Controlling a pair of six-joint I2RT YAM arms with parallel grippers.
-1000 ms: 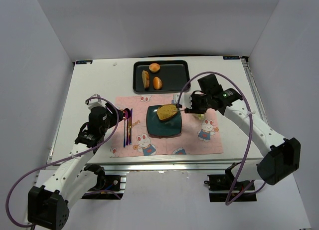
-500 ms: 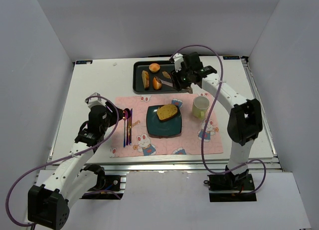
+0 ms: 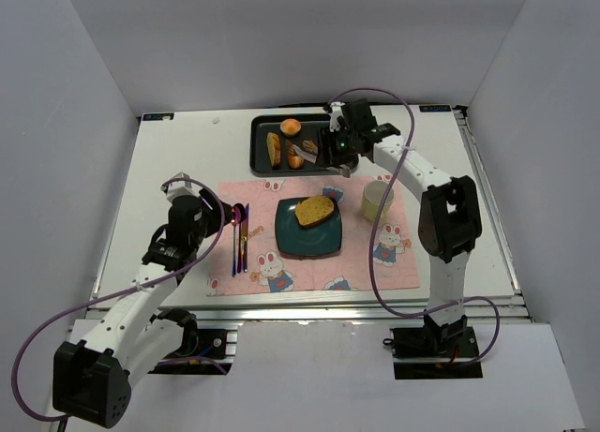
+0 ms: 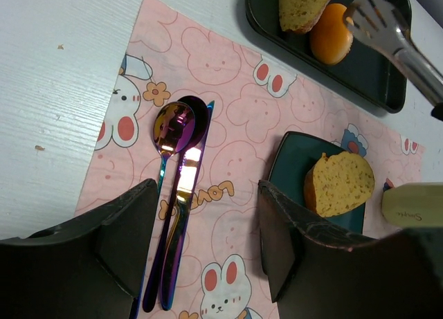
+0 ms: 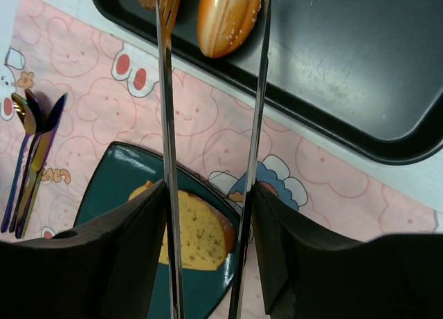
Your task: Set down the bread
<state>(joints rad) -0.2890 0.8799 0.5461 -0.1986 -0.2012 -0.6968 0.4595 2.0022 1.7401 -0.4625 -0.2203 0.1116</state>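
Note:
One toasted bread slice lies on the teal plate, also in the right wrist view. Another slice, a small round roll and an oval glossy roll lie in the black tray. My right gripper is shut on metal tongs. The tongs' arms are spread, their tips by the oval roll. My left gripper is open and empty, above the pink placemat beside the cutlery.
A pale yellow mug stands on the pink bunny placemat right of the plate. A spoon and other cutlery lie left of the plate. The tray sits at the table's back, behind the mat.
My right arm has swung from the plate back to the tray, leaving the slice on the plate. The tongs' tips now reach the oval roll. The left arm has not moved.

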